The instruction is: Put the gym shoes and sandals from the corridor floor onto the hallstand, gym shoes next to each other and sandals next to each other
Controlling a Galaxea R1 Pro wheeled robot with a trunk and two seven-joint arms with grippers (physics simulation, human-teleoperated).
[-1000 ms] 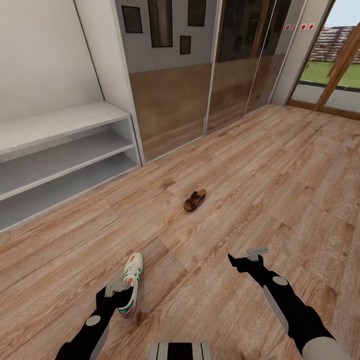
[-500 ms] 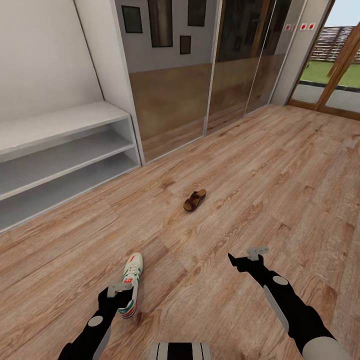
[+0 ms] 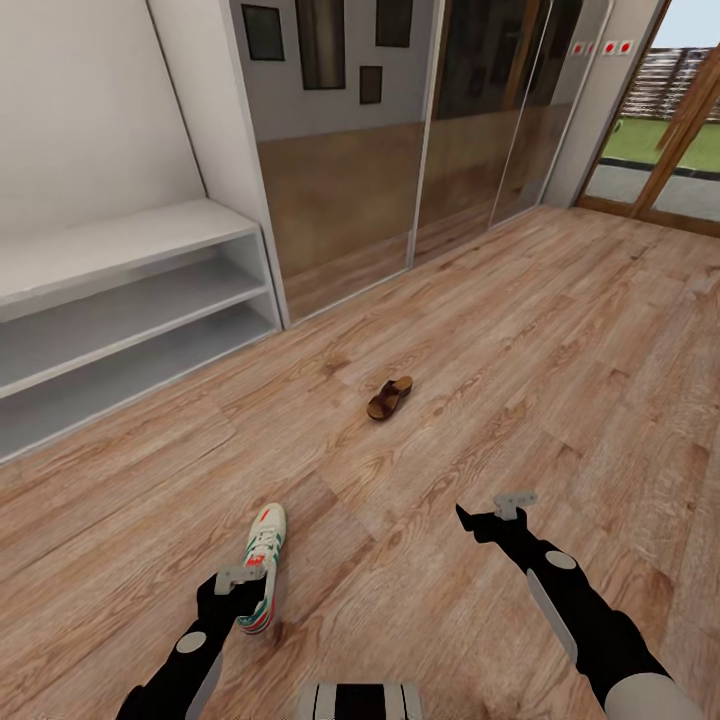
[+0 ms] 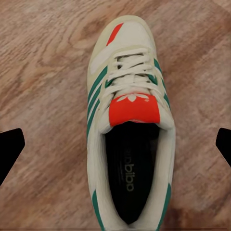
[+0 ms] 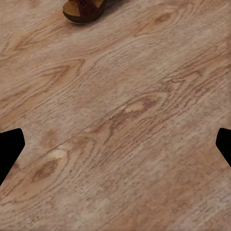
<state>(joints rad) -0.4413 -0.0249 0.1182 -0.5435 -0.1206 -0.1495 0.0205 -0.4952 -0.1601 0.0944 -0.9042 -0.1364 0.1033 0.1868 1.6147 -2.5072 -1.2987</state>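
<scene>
One off-white lace-up gym shoe with green stripes (image 4: pixel 129 130) lay on the wood-plank floor (image 3: pixel 560 330) directly beneath the spread-fingered left gripper (image 3: pixel 238 588).

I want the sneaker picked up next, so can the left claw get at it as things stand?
Probably yes. The left claw hangs open right over the gym shoe, one fingertip to each side, and only bare floor surrounds the shoe.

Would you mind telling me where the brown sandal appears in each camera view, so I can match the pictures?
Head view: sandal lies mid-frame on the corridor floor, beyond both arms.
Left wrist view: not in this picture.
Right wrist view: sandal cut off at the picture's edge.
Shared landmark: the wood-grain plank floor.
</scene>
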